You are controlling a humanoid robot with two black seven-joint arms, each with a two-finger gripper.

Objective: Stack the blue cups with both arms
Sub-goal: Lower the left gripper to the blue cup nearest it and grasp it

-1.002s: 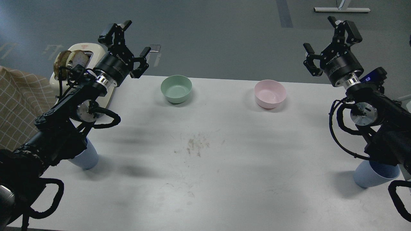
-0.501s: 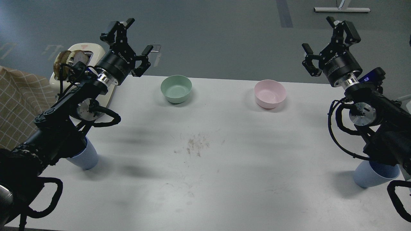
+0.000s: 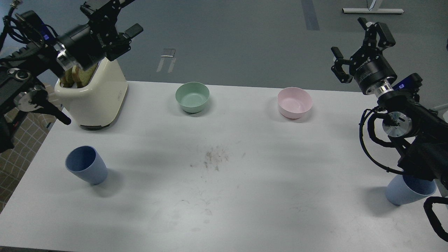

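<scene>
One blue cup (image 3: 86, 169) stands upright on the white table (image 3: 224, 196) at the front left, fully in view. The other blue cup (image 3: 408, 193) stands at the front right, its rim partly hidden under my right arm. My left gripper (image 3: 114, 14) is raised high at the top left, above the toaster, open and empty, with its upper finger cut off by the frame's edge. My right gripper (image 3: 357, 45) is raised past the table's far right corner, open and empty. Both grippers are far from the cups.
A cream toaster (image 3: 96, 94) with bread slices stands at the back left. A green bowl (image 3: 192, 97) and a pink bowl (image 3: 294, 102) sit along the far edge. A checked cloth (image 3: 15, 154) lies off the left edge. Crumbs (image 3: 214, 158) mark the table's middle.
My left arm has swung up and to the left, uncovering the toaster and the left blue cup. My right arm has barely moved. Both grippers stay open.
</scene>
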